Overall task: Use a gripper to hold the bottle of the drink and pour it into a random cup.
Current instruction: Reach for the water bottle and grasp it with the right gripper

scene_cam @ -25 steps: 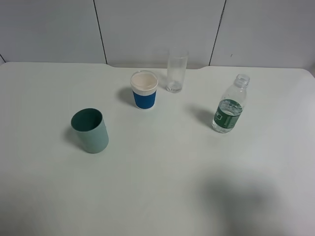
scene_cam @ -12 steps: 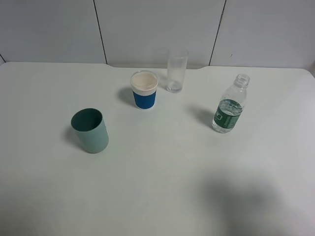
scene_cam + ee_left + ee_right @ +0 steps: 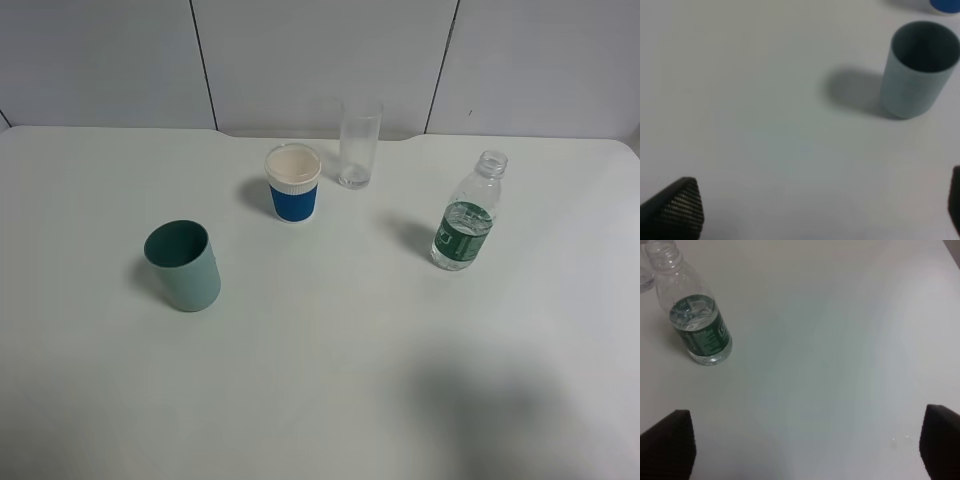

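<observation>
Bottle point(image 3: 700, 325) upright, apart from right end effector point(image 3: 805, 445), fingers point(image 3: 670, 445) spread

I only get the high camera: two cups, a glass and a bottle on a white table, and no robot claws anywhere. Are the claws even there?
Observer: Yes. The left wrist view shows the left gripper open, with nothing between its fingers, facing the green cup.
Visitor: And the other claw?
Observer: The right gripper is open and empty too. The bottle of the drink stands ahead of it, untouched.
</observation>
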